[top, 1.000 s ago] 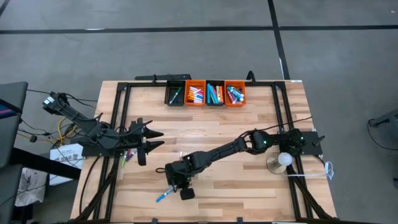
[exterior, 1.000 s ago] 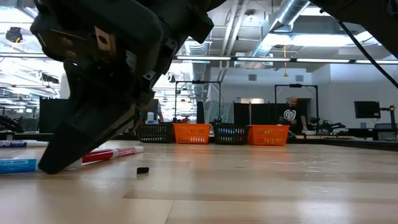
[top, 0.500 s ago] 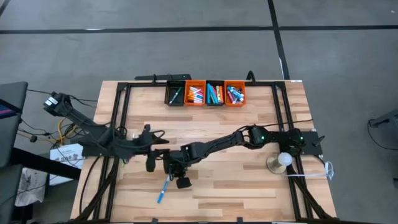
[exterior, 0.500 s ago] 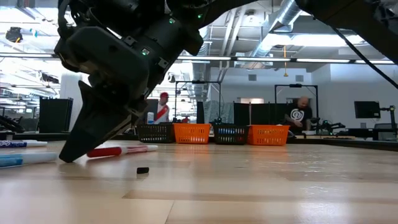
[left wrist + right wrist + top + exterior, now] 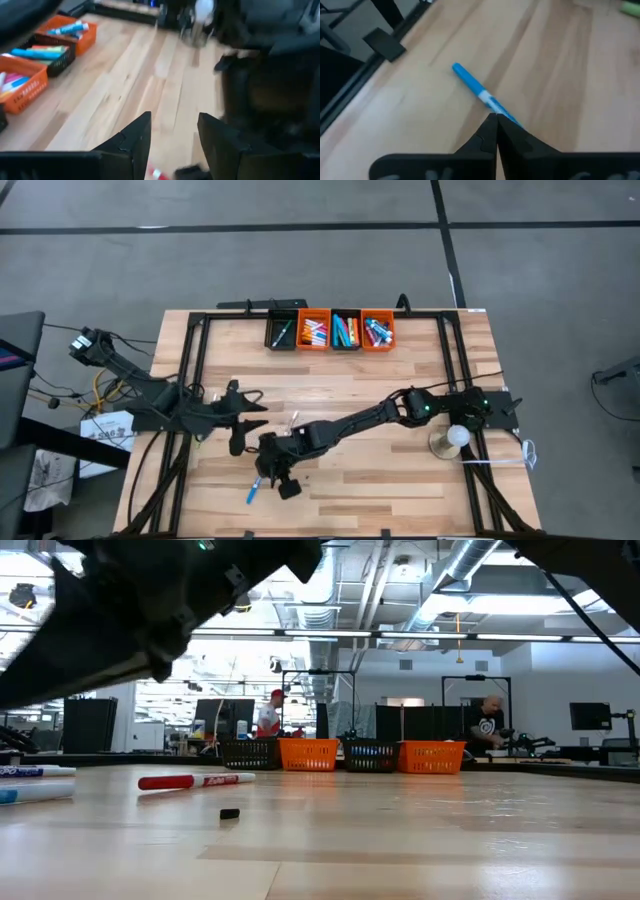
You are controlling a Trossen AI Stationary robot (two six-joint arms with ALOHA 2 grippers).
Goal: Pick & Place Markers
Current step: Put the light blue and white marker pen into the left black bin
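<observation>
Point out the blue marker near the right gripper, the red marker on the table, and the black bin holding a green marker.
blue marker [image 5: 476,89], right wrist view, mid-barrel
red marker [image 5: 190,781], low view, mid-barrel
black bin [image 5: 271,332], high view, left wall

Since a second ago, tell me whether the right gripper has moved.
Yes. In the high view the right gripper has shifted toward the table's left frame rail, ending shut over the blue marker.

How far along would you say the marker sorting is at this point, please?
Mostly done: the four bins at the far edge already hold markers. In hand: the right end effector, shut, sits over the blue marker near the front edge without holding it. Left: that marker and a red marker on the table. The left end effector is open and empty.
</observation>
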